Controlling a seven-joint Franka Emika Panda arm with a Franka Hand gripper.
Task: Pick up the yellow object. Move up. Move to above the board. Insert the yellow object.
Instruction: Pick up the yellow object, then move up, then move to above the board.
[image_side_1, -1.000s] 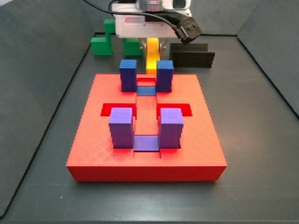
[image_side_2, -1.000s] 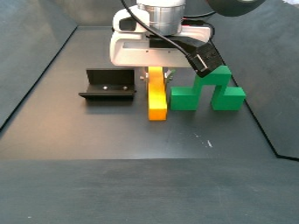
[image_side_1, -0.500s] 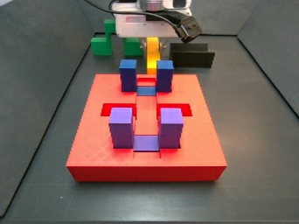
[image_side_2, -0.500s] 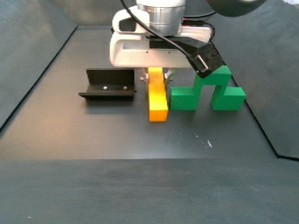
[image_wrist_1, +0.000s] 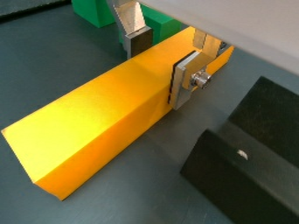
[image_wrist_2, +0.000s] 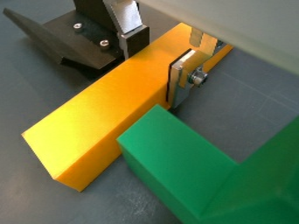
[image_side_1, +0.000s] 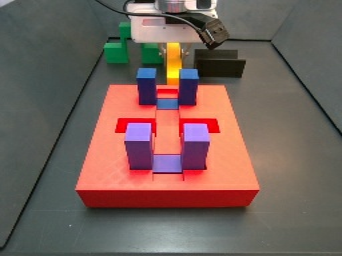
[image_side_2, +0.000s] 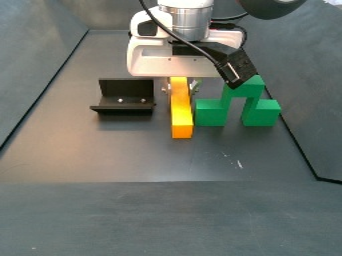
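gripper (image_wrist_1: 162, 57) straddles the long smooth yellow-orange bar (image_wrist_1: 100, 120) near its middle, fingers closed across its width, ready to lift.

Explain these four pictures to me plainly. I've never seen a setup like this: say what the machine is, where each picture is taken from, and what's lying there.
It is a single robot arm ending in a two-finger gripper. Two pictures come from cameras fixed beside the table, two from cameras on the arm's wrist, looking down past the fingers. The gripper is low over the middle of a yellow bar that lies on the floor, one silver finger on each side; whether they squeeze it yet is unclear. Beside the bar lie a green stepped block and a dark L-shaped fixture. In a side view, a big red board with blue and purple blocks stands nearer the camera.
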